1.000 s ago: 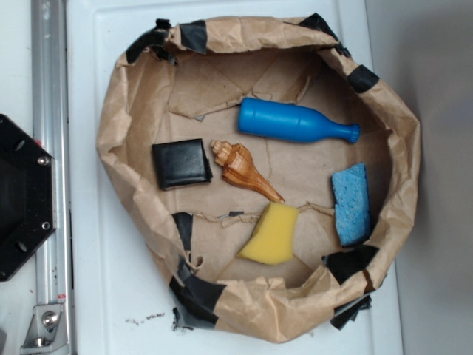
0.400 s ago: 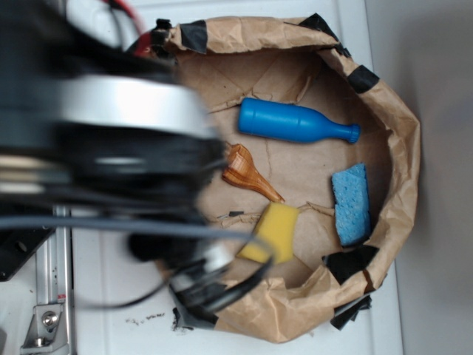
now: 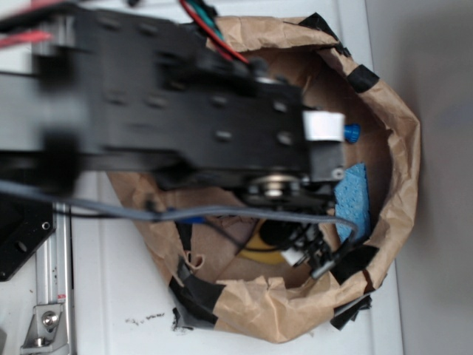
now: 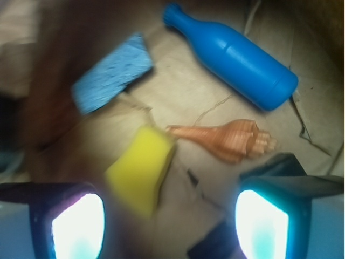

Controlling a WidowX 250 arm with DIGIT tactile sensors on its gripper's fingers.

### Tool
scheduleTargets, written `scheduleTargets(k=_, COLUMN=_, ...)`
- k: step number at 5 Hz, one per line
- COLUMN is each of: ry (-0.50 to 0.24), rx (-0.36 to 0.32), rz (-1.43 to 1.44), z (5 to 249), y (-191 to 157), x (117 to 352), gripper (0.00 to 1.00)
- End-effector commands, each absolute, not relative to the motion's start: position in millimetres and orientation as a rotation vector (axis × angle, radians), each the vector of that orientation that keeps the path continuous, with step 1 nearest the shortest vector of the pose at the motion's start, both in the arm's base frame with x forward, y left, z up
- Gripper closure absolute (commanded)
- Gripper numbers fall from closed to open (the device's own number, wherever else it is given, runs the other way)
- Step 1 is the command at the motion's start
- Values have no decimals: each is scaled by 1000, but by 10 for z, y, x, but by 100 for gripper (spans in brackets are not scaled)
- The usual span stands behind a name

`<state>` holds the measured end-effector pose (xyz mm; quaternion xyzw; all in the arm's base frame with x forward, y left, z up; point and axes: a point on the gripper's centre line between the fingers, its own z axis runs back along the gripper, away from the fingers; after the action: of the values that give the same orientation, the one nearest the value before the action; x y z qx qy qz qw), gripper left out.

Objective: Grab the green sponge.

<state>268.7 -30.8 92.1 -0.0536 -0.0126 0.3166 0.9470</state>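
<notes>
The hand (image 4: 170, 216) is spread wide and holds nothing. The yellow-green, soft foam wedge sponge (image 4: 141, 170) lies just ahead, nearer its left finger (image 4: 75, 224). Best to shift left, centre over it, descend, then squeeze gently, avoiding the ridged brown plastic seashell (image 4: 232, 140) ahead-right.

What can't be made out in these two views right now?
- Exterior: the arm covers most of the green sponge; only a yellow sliver shows.
- Exterior: the blue bottle shows only its cap; the shell is fully hidden.
- Wrist: motion blur smears the blue sponge.
- Wrist: the gripper fingertips are cut off by the bottom edge.
</notes>
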Motion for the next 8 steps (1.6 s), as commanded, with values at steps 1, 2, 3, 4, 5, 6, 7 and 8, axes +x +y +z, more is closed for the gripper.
scheduleTargets(k=1, ry=22, rx=-181, rz=586, z=591, y=-740, x=2916, gripper=0)
scheduleTargets(k=2, ry=32, rx=-153, rz=498, z=322, y=-952, x=2956, gripper=0)
scheduleTargets(k=3, ry=70, rx=-152, rz=501, z=174, y=-842, x=2904, gripper=100)
scheduleTargets(k=4, ry=80, rx=-157, rz=414, z=450, y=-809, x=2874, gripper=100)
scheduleTargets(k=5, ry=3, rx=-131, rz=235, z=952, y=-593, x=2845, gripper=100)
scheduleTargets(k=6, ry=-111, rx=-111, rz=64, z=1465, y=-234, x=2786, gripper=100)
scheduleTargets(k=7, ry=-160, rx=-100, rz=-93, z=1781, y=48, x=2773, gripper=100)
scheduleTargets(k=8, ry=-141, rx=-88, rz=-246, z=1732, y=0, x=2865, gripper=100)
